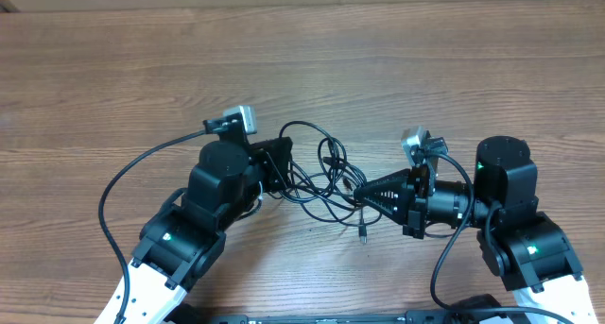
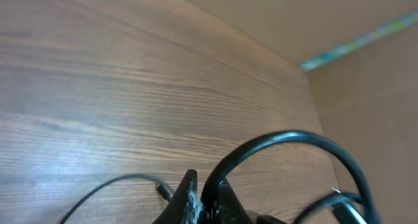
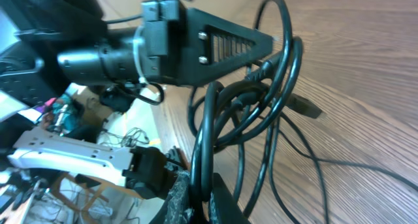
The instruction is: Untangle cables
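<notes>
While two black grippers are clenching it from opposite sides, one tangle of thin, glossy black cables (image 1: 321, 178) is hanging in loose round loops above the wood-grain bench (image 1: 302, 59), midway along the edge nearest the arms. The left gripper (image 1: 284, 173) and the right gripper (image 1: 364, 196) are each grasping its strands.

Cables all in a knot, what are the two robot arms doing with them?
The two arms are trying to untangle a bundle of thin black cables held above a wooden table. The left fingers are shut on the left side of the bundle, and the right fingers are shut on its right side. Between them the cables loop over each other in a messy knot, so the job is not yet done.
</notes>
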You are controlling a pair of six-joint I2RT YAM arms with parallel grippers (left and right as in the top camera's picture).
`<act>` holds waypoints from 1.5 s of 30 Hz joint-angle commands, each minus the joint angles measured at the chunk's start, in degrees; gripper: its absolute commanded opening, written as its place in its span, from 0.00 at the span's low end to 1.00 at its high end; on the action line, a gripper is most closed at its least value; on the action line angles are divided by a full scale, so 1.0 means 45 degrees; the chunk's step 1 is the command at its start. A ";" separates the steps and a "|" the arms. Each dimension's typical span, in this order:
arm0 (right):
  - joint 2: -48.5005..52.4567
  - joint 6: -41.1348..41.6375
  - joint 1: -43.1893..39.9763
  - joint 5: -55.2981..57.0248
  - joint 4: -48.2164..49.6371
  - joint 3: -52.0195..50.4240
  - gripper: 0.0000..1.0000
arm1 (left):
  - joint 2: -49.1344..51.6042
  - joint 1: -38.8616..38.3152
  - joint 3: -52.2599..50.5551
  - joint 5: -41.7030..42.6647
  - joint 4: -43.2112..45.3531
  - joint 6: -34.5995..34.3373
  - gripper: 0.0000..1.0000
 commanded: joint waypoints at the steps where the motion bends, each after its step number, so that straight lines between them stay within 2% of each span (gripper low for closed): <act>1: -0.0126 0.0005 -0.0015 0.0889 -0.0005 0.0238 0.04 | 0.0049 0.0131 0.0204 0.2535 0.0942 0.2618 0.04; 5: -0.0117 0.0418 -0.0015 0.1355 0.0306 0.0238 0.04 | 0.0049 0.0087 0.0204 0.6713 0.2064 0.5722 0.04; 8: -0.0117 0.0923 -0.0015 0.1491 0.0962 0.0238 0.04 | 0.0049 0.0087 0.0204 0.9058 0.2161 0.7495 0.04; 11: -0.0117 0.1069 -0.0015 0.1389 0.1258 0.0238 0.04 | 0.0049 0.0087 0.0204 0.9088 0.2006 0.7582 0.04; 13: -0.0117 0.1064 -0.0015 0.1117 0.1336 0.0238 0.04 | 0.0049 0.0087 0.0204 0.8709 0.1928 0.7577 0.20; 14: -0.0117 0.1059 -0.0015 0.0937 0.1365 0.0238 0.04 | 0.0049 0.0087 0.0204 0.8398 0.1889 0.7567 0.35; 17: -0.0117 0.1064 -0.0015 0.0767 0.1433 0.0238 0.04 | 0.0049 0.0087 0.0204 0.7810 0.1812 0.7334 0.50; 24: -0.0117 0.1064 -0.0015 0.0617 0.1520 0.0238 0.04 | 0.0049 0.0092 0.0204 0.6907 0.1569 0.7043 0.55; 28: -0.0117 0.1064 -0.0015 -0.0151 0.1933 0.0238 0.04 | 0.0049 0.0092 0.0204 0.5537 0.0865 0.6713 0.63; 30: -0.0117 0.1064 -0.0015 -0.0189 0.2059 0.0238 0.04 | 0.0049 0.0092 0.0204 0.4920 0.0515 0.6382 0.63; 39: -0.0117 0.1404 -0.0015 -0.0389 0.2370 0.0238 0.04 | 0.0049 0.0087 0.0204 0.4969 0.0597 0.6091 0.62; 45: -0.0117 0.1467 -0.0015 -0.0714 0.2628 0.0238 0.04 | 0.0306 -0.0389 0.0204 0.5911 0.1758 0.5809 0.37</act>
